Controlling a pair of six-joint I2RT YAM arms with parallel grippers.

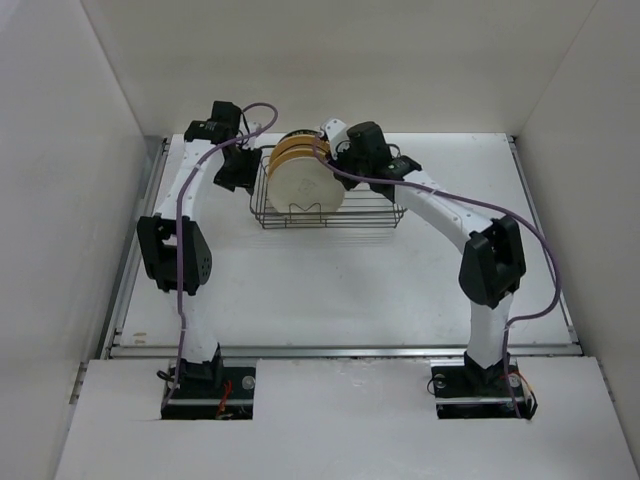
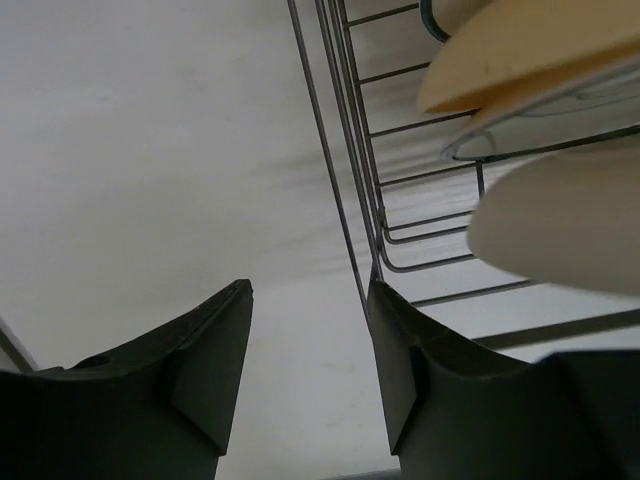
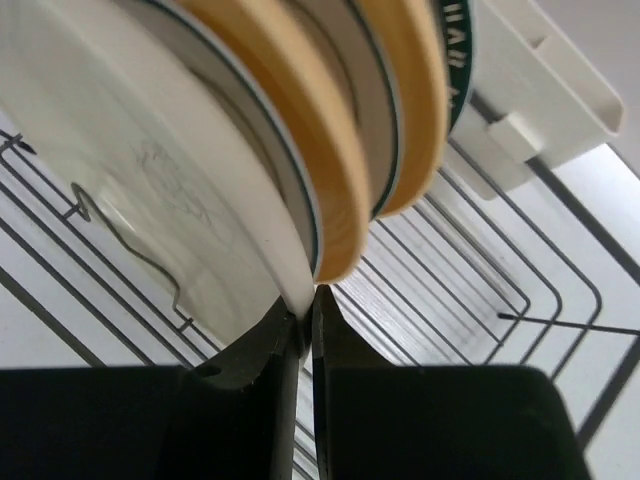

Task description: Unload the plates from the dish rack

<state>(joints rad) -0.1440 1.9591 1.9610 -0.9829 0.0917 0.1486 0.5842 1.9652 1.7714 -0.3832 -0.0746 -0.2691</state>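
The dish rack, a dark wire basket, stands at the back middle of the table with several plates upright in it. The front plate is cream-white, with yellow-orange plates behind it. My right gripper reaches in from the right and is shut on the upper rim of the cream-white plate; a yellow-orange plate sits right behind that rim. My left gripper is open at the rack's left end. The rack's rim wire runs down to its right finger, and only table shows between the fingers.
A cream plastic piece hangs on the rack's far edge, beside a plate with a dark green lettered rim. White walls close in the table on the left, right and back. The right arm's purple cable loops over the table's right side.
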